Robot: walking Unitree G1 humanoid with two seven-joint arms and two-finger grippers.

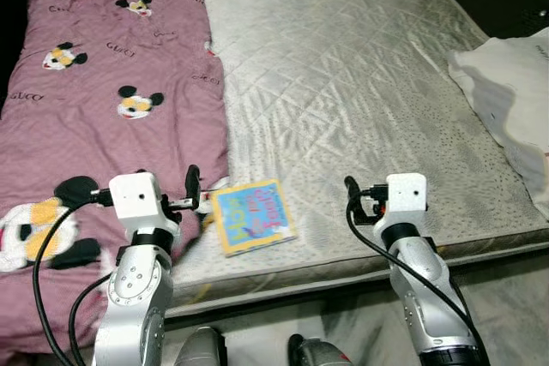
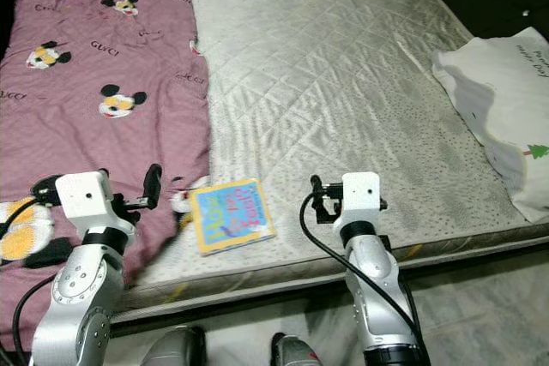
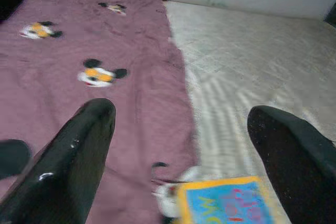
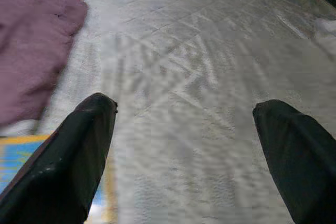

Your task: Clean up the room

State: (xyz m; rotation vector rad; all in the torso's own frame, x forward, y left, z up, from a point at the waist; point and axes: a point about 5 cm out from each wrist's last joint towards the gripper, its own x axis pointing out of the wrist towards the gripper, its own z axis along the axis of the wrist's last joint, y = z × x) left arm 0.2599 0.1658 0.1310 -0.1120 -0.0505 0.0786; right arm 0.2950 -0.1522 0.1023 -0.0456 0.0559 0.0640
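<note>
Up close, left hand (image 3: 181,145) frames book (image 3: 226,203)

We see a thin picture book (image 1: 252,216) lying flat and closed near the front edge of the bare quilted mattress (image 1: 360,83); its cover is bright blue with a yellow border and pink lettering; it sits slightly askew, just beside the mauve cartoon-mouse blanket (image 1: 103,100).

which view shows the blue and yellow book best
The left eye view: the whole book lies flat near the mattress edge, beside the pink blanket. The right eye view shows it whole too. Each wrist view catches just a blurred part.
</note>
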